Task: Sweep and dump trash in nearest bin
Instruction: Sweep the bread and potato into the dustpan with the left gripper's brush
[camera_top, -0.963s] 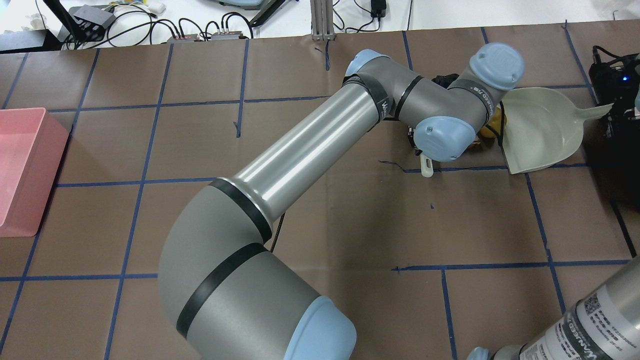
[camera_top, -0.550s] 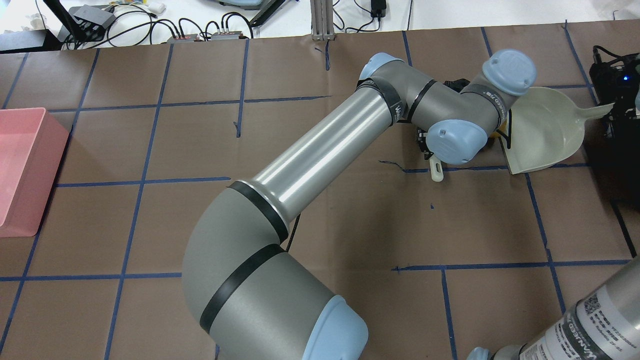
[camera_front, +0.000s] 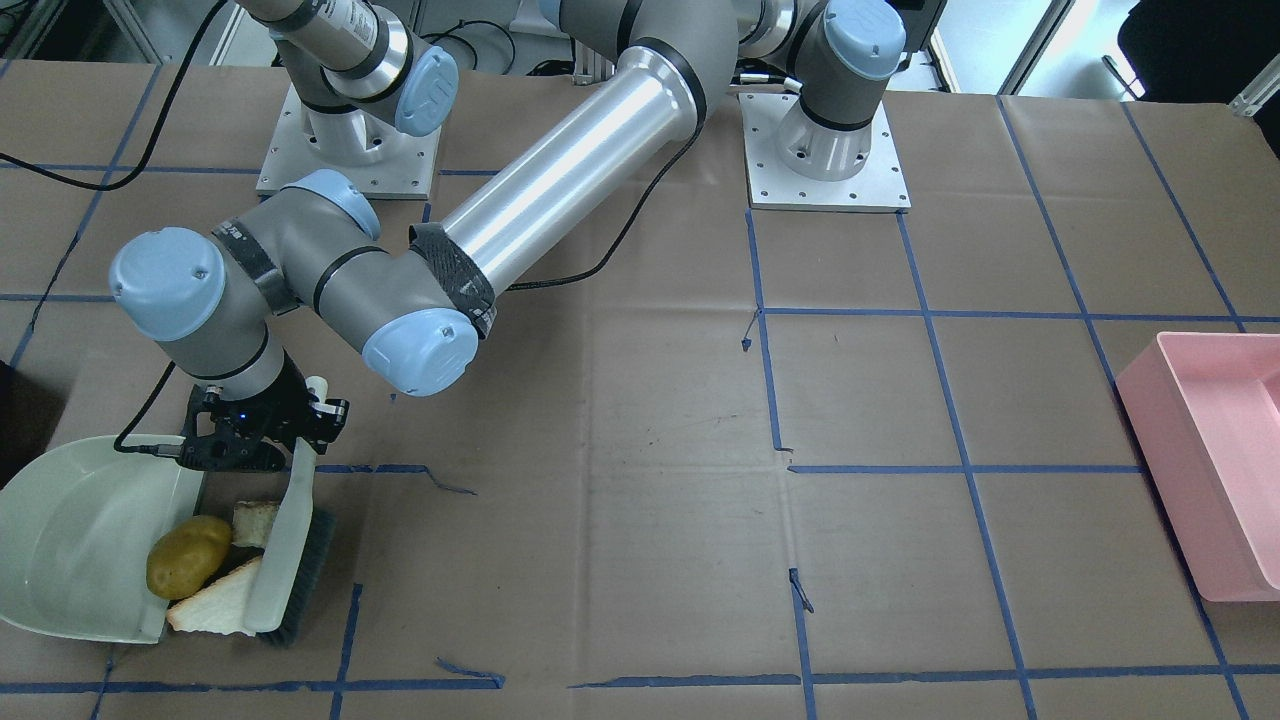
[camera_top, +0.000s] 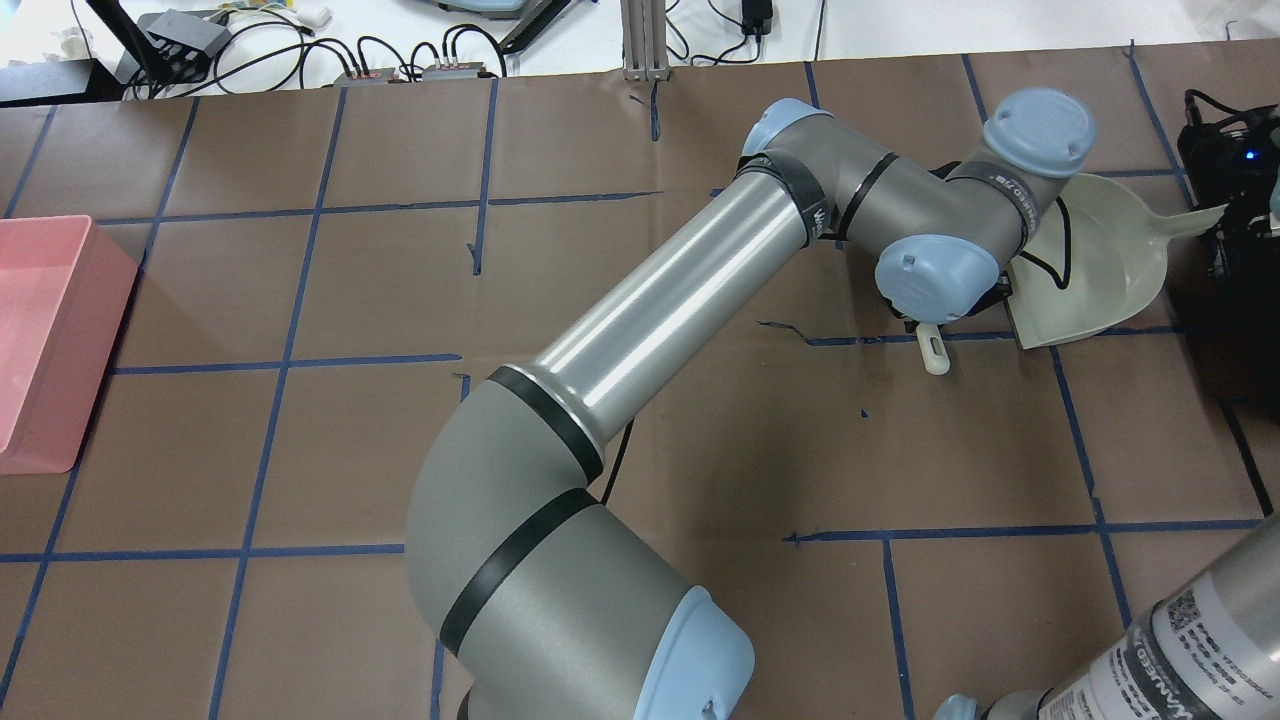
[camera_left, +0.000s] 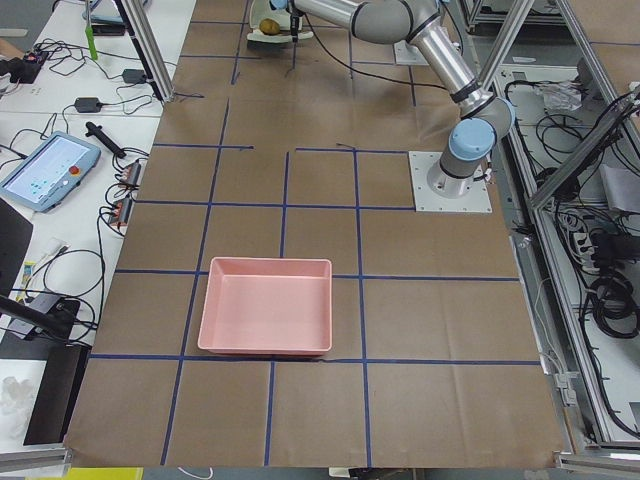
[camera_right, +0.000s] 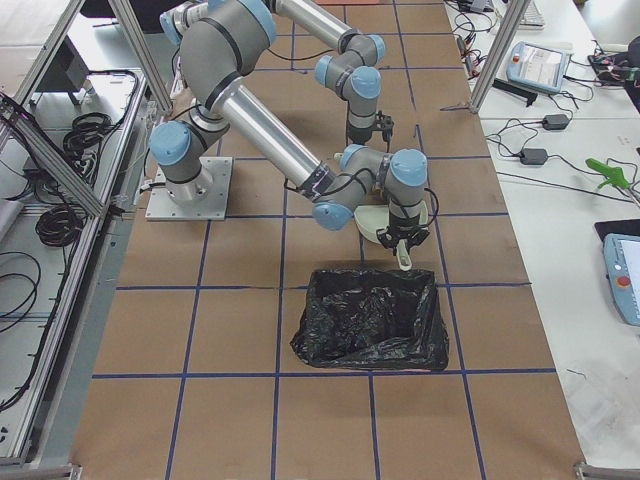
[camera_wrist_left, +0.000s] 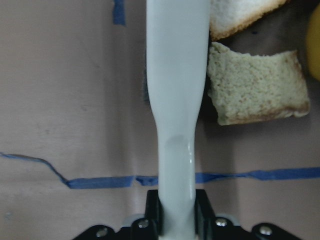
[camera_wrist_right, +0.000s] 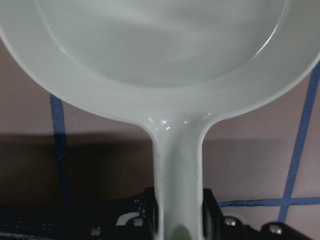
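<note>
As the left gripper (camera_wrist_left: 177, 222) clamped the white plastic brush (camera_front: 285, 540), the yellow-brown potato (camera_front: 188, 555), squarish bread chunk (camera_wrist_left: 255, 87) and white crusted wedge (camera_front: 215, 608) lay between its bristles and the pale-green dustpan (camera_front: 70, 530) clamped by the right gripper (camera_wrist_right: 177, 210), at the tabletop's (camera_front: 640, 400) far right corner.

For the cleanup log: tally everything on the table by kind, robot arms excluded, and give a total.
Potato: 1
Bread: 2, small chunk and crusted wedge
Brush: 1
Dustpan: 1
Bins: 2, pink tub and black-bagged bin
Total: 7
</note>
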